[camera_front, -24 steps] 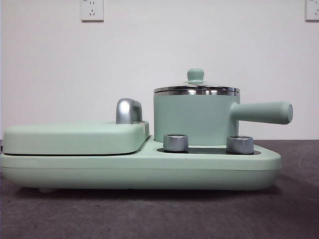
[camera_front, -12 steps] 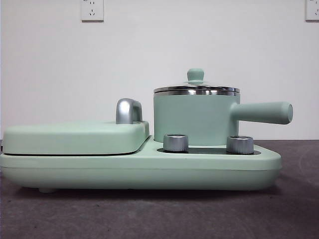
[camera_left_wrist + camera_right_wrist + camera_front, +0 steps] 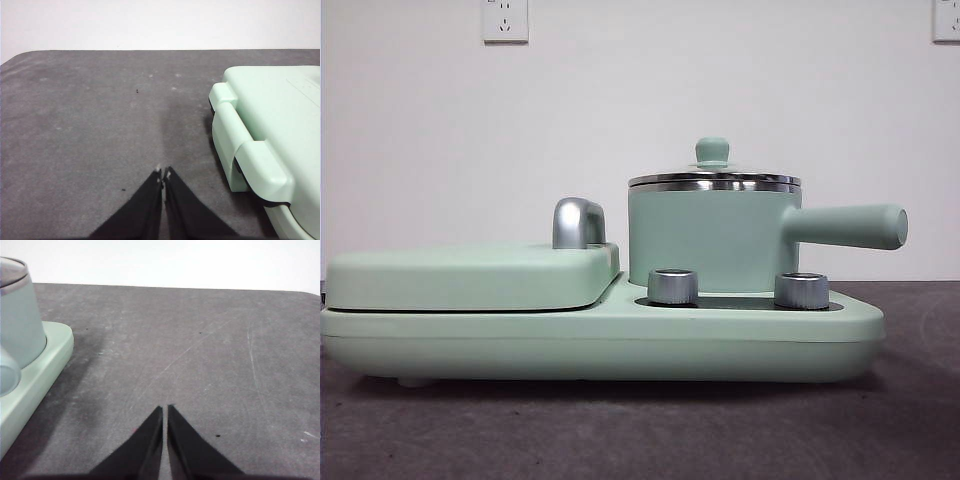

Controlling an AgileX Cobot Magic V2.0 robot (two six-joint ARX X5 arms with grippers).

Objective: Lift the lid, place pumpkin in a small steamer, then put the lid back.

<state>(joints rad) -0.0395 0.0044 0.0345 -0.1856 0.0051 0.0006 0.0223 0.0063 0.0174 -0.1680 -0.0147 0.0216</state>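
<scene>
So far nothing has moved: across the last second the front view shows the same scene, and we read that as the task not having begun. The lid (image 3: 714, 178) sits on the small steamer (image 3: 710, 238), its mint knob upright on top, and the steamer stands on the mint-green base (image 3: 620, 340) behind the two steel dials (image 3: 672, 286), its long handle pointing out to one side. Beside it lies the wide flat cover (image 3: 470, 275) with the chrome handle (image 3: 577, 222), closed.

The left gripper (image 3: 163, 173) hangs over bare grey table (image 3: 90, 125) near the hinge end of the base, jaws together and holding nothing. The right gripper (image 3: 165, 409) is likewise closed and empty, over the table on the steamer's side (the pot's wall and the end of its handle show at the edge of that wrist view).

We cannot find the pumpkin in any view. We judge the first step, lifting the lid by its knob, is still to come, and either gripper must open before it can take hold.
</scene>
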